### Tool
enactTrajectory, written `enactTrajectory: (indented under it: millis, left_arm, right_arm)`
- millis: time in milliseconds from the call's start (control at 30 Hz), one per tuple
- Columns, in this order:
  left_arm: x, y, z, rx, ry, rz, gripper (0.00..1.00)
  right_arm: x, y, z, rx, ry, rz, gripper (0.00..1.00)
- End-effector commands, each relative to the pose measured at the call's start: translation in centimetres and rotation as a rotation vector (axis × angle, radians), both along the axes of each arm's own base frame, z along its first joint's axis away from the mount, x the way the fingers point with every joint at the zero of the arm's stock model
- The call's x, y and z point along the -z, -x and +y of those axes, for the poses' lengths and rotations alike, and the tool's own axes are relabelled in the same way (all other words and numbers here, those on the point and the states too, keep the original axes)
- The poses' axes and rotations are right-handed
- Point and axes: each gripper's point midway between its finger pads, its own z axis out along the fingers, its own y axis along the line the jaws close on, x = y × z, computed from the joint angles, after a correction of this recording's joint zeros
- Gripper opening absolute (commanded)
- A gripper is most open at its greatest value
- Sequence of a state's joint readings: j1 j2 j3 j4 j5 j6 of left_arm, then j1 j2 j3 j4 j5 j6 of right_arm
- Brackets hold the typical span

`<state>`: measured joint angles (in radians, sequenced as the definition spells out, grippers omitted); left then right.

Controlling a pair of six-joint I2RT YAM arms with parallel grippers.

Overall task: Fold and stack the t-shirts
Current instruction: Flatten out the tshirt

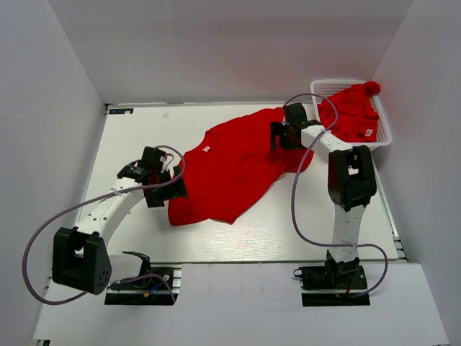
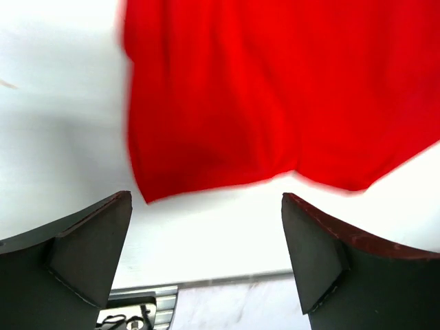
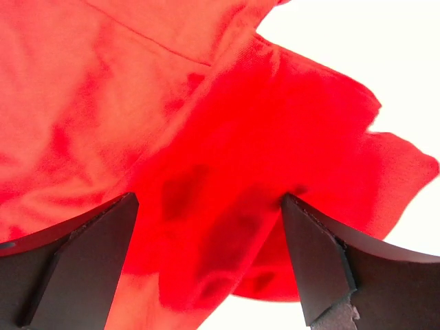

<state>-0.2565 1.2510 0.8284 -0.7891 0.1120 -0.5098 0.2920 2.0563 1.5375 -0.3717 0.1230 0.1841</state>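
- Bare table (image 1: 137, 130) lies open left of the spread t-shirt (image 1: 238, 169) and along the near edge
- The left gripper (image 1: 175, 191), jaws wide apart, hangs over white surface at the shirt's near-left hem
- The right gripper (image 1: 277, 137), jaws spread, has bunched cloth directly below
- The basket (image 1: 384, 137), heaped with a second t-shirt (image 1: 356, 108), blocks the far right corner
- Walls (image 1: 43, 108) close the left, right and far sides

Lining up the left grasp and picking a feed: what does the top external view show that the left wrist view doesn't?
Only top external: the white basket at the far right holding a second red t-shirt, and the white label on the spread t-shirt. Only left wrist: the left gripper open, with bare table between its fingers and the shirt's corner just beyond them. Both: the spread t-shirt lying on the white table.
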Motion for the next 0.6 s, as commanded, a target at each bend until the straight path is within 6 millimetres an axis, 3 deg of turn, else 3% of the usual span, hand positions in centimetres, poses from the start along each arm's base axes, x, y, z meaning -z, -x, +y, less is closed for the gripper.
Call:
enactTrajectory:
  millis: [0, 67, 167, 300, 333, 467, 567]
  left_arm:
    - [-2.5, -0.6, 3.8, -0.148, -0.168, -0.007, 1.00]
    - [-2.0, -0.6, 4.2, -0.152, -0.192, 0.017, 1.00]
    - [0.1, -0.1, 2.5, -0.106, -0.109, 0.043, 1.00]
    - [2.0, 0.5, 1.8, -0.091, -0.076, 0.056, 1.00]
    - [2.3, 0.6, 1.5, -0.080, -0.076, 0.055, 0.98]
    - [2.5, 0.0, 1.3, -0.090, -0.059, 0.011, 0.88]
    - [3.8, 0.4, 1.7, -0.095, -0.072, 0.012, 0.77]
  right_arm:
    - [-7.2, 0.0, 0.1, -0.050, -0.020, -0.128, 0.90]
    - [-8.3, 1.4, 0.0, -0.059, -0.025, -0.144, 0.90]
    - [-9.9, 4.6, -1.3, -0.040, -0.024, -0.158, 0.90]
    - [-10.6, 8.7, -1.6, -0.040, -0.073, -0.132, 0.90]
    - [-11.0, 10.4, -1.8, -0.035, -0.096, -0.139, 0.90]
    - [-11.6, 13.4, -1.5, -0.070, -0.143, -0.133, 0.90]
    - [-12.1, 15.5, -1.1, -0.094, -0.183, -0.133, 0.90]
